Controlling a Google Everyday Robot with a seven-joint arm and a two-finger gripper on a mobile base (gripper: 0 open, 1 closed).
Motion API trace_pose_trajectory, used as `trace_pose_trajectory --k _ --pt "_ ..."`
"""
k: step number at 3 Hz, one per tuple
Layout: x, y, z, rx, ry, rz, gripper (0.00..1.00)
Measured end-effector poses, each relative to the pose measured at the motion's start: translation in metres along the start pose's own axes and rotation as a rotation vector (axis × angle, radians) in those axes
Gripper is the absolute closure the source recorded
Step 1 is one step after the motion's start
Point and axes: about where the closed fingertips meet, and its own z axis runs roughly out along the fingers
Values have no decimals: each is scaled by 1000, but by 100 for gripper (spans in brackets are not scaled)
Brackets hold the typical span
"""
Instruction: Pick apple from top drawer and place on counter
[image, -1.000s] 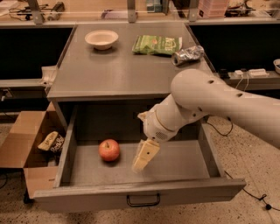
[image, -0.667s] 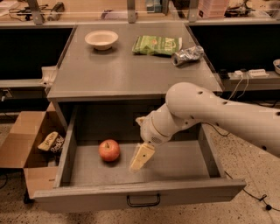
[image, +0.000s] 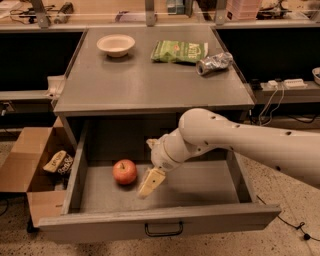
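Note:
The red apple (image: 124, 171) lies on the floor of the open top drawer (image: 165, 220), left of its middle. The white arm reaches in from the right, and my gripper (image: 149, 184) hangs down inside the drawer. It is just to the right of the apple and slightly nearer the drawer's front, close to the apple but apart from it. The grey counter (image: 145, 80) is the cabinet's top, directly above the drawer.
On the counter are a white bowl (image: 116, 44) at the back left, a green chip bag (image: 180, 51) and a crushed silver can (image: 214, 63) at the back right. A brown cardboard box (image: 25, 160) with snack packets (image: 59, 162) stands on the floor to the left.
The arm has swung left and my gripper has moved closer to the apple inside the drawer. The apple has not moved.

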Motion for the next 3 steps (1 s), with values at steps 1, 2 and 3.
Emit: trace_pose_trajectory --k 1,2,3 --pt "-7 -2 23 3 -40 -3 0" --pt "-17 -1 40 -7 -80 -13 0" --pt "-27 0 59 -24 -123 -21 1"
